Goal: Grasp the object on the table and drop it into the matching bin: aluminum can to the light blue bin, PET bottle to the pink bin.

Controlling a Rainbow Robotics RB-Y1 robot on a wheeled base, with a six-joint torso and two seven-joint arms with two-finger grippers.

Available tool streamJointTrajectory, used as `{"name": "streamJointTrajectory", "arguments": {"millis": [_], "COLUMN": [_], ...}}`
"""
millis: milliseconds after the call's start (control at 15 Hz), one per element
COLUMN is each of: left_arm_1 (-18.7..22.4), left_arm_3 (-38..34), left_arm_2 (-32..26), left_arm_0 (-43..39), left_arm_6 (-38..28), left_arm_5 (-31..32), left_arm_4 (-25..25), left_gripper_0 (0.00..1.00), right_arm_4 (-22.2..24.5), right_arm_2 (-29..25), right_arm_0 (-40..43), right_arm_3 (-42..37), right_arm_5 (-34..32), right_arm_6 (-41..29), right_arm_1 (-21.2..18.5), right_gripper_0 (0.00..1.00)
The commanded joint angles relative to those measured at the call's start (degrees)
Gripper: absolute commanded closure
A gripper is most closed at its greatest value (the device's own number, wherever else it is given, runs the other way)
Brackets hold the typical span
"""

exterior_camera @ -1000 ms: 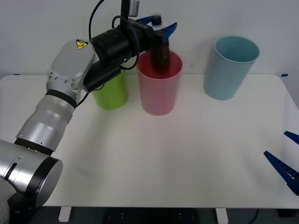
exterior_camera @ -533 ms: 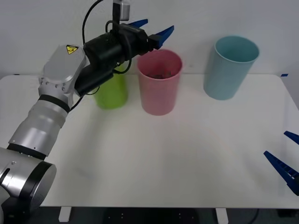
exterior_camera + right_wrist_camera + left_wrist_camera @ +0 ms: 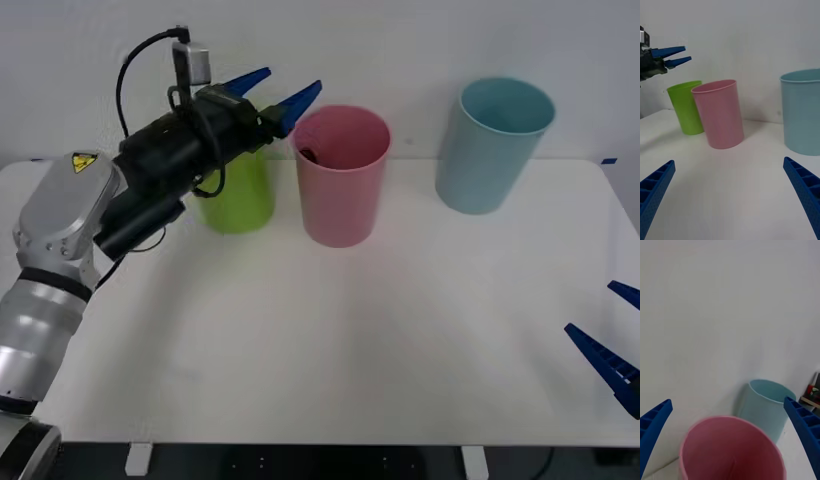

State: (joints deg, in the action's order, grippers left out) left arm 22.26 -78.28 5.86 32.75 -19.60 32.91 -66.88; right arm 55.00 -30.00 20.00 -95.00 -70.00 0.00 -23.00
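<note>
Bottle is glimpsed as a dark shape inside the pink bin, just ahead of and below the left hand, whose fingers are spread empty above the lime green bin. Right hand is held open well above the table, well apart from the light blue bin.

Pink bin, lt blue bin, lime green bin, white table.

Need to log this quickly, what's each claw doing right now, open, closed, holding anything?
Left claw: open, empty, raised beside the tall round pink plastic bin.
Right claw: open, empty, parked at the white table's right edge.
</note>
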Motion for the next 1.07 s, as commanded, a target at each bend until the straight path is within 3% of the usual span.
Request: {"name": "streamJointTrajectory", "arguments": {"millis": [67, 600, 1067], "left_arm_1": [1.56, 1.56, 3.4], "left_arm_3": [-6.53, -17.87, -20.95], "left_arm_2": [-3.57, -17.81, -30.91], "left_arm_0": [-7.27, -25.55, -37.5], "left_arm_6": [0.97, 6.33, 12.13], "left_arm_5": [2.33, 15.78, 28.0], "left_arm_4": [1.4, 1.4, 1.84], "left_gripper_0": [0.0, 0.0, 0.0], "right_arm_4": [0.0, 0.0, 0.0], "right_arm_2": [0.0, 0.0, 0.0], "right_arm_0": [0.0, 0.0, 0.0], "right_arm_3": [0.0, 0.0, 0.0], "right_arm_5": [0.0, 0.0, 0.0], "right_arm_6": [0.0, 0.0, 0.0], "right_arm_1": [0.0, 0.0, 0.0], "right_gripper_0": [0.0, 0.0, 0.0]}}
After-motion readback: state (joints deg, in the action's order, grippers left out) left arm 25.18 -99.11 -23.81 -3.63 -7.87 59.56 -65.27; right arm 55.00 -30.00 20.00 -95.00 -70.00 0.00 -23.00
